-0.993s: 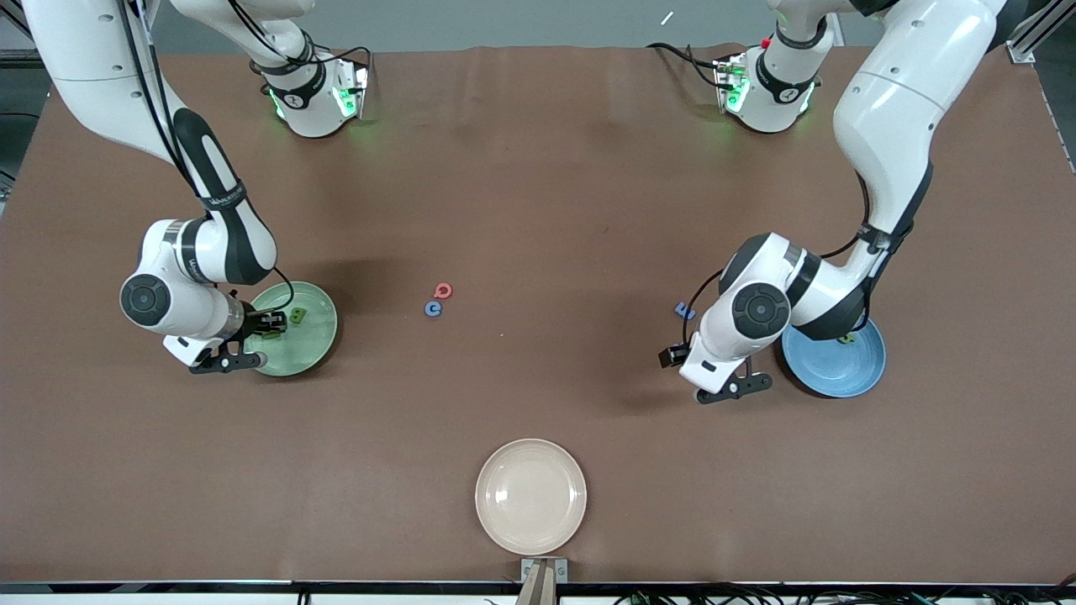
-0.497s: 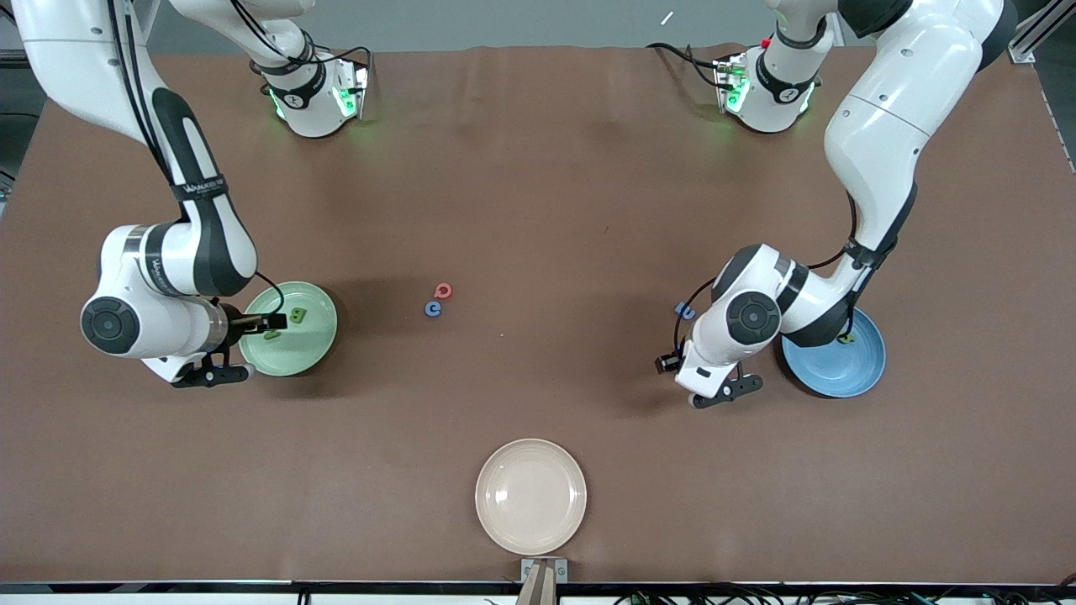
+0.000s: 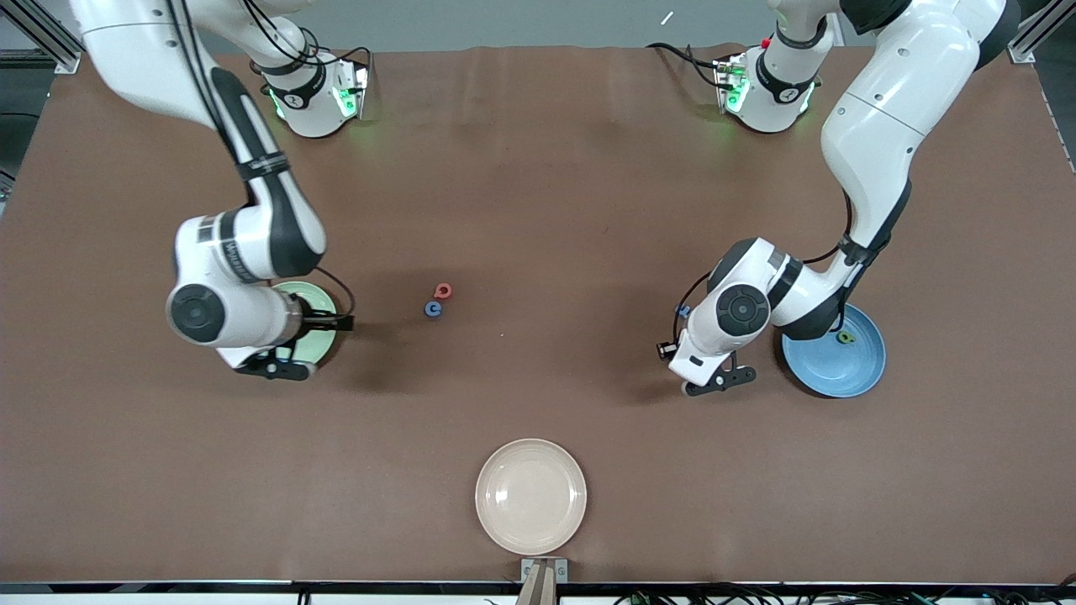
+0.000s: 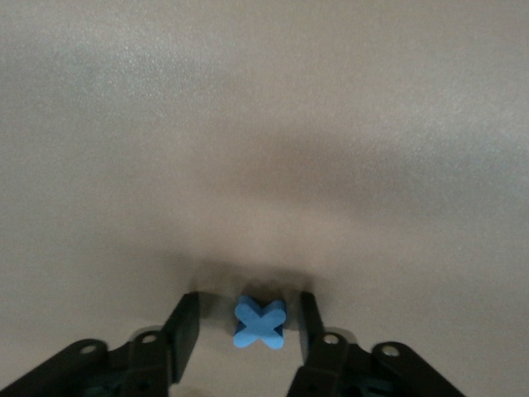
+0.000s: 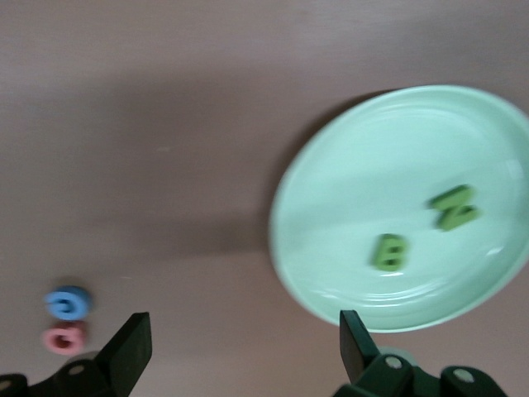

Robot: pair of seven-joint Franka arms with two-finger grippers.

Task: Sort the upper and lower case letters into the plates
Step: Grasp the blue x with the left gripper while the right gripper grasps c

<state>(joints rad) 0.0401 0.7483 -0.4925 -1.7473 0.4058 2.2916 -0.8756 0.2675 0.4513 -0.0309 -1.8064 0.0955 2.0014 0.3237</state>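
At nine o'clock on the surface, the right hand [image 5: 240, 347] hangs empty, fingers wide apart, by the mint plate [image 5: 347, 207] holding green B [image 5: 388, 251] and N [image 5: 455, 207]. Centrally, red Q [image 3: 443, 291] lies at one o'clock of blue G [image 3: 433, 309]. The left hand [image 4: 248, 308] straddles the blue x [image 4: 260, 322], fingers seemingly just short of touching it. It should pinch squarely, lift straight, then go toward three o'clock to the blue plate [image 3: 832, 374].

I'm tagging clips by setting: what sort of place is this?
Probably a robotics lab bench: two arms bolted along one table edge, a plain brown cover, and only toy letters such as the blue x and plates like the mint plate.
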